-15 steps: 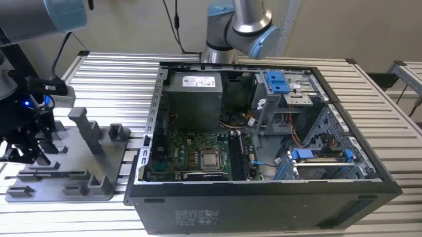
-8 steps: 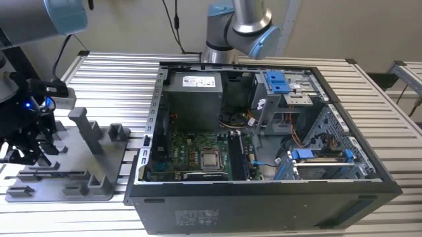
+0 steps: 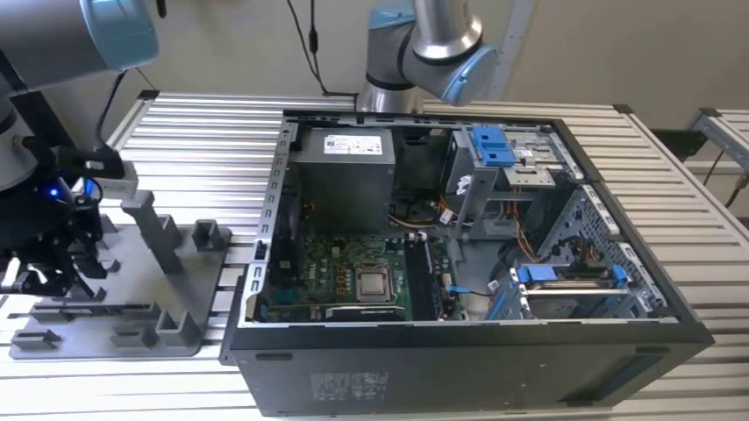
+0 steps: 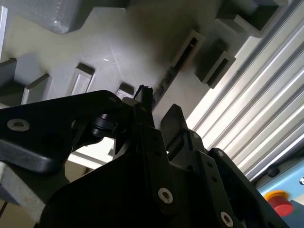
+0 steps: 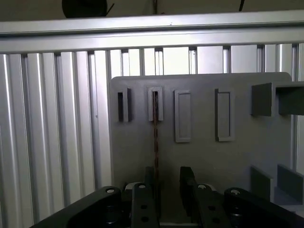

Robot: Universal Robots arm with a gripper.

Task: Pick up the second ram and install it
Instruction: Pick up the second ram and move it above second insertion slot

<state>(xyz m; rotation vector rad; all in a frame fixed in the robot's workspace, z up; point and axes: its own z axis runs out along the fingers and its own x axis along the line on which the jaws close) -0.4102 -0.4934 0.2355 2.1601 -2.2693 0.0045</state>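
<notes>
The second ram (image 5: 155, 137) stands on its thin edge in the first wrist view, one end seated in a narrow slot (image 5: 155, 102) of the grey fixture plate (image 5: 237, 156), its other end reaching in between the gripper's fingers. The gripper (image 5: 168, 172) has its fingers apart, and the stick runs close beside one finger (image 5: 149, 176), with open room to the other. Neighbouring slots on the plate sit just beside the ram's slot. In the second wrist view the gripper (image 4: 159, 102) hangs low over the plate, with the ram (image 4: 167, 76) just past its tips. The plate's edge meets the slatted table (image 5: 57, 118). In the exterior view the gripper (image 3: 47, 263) is at the exterior view's left, near a grey upright post (image 3: 153, 230), well apart from the open computer case (image 3: 468, 368).
</notes>
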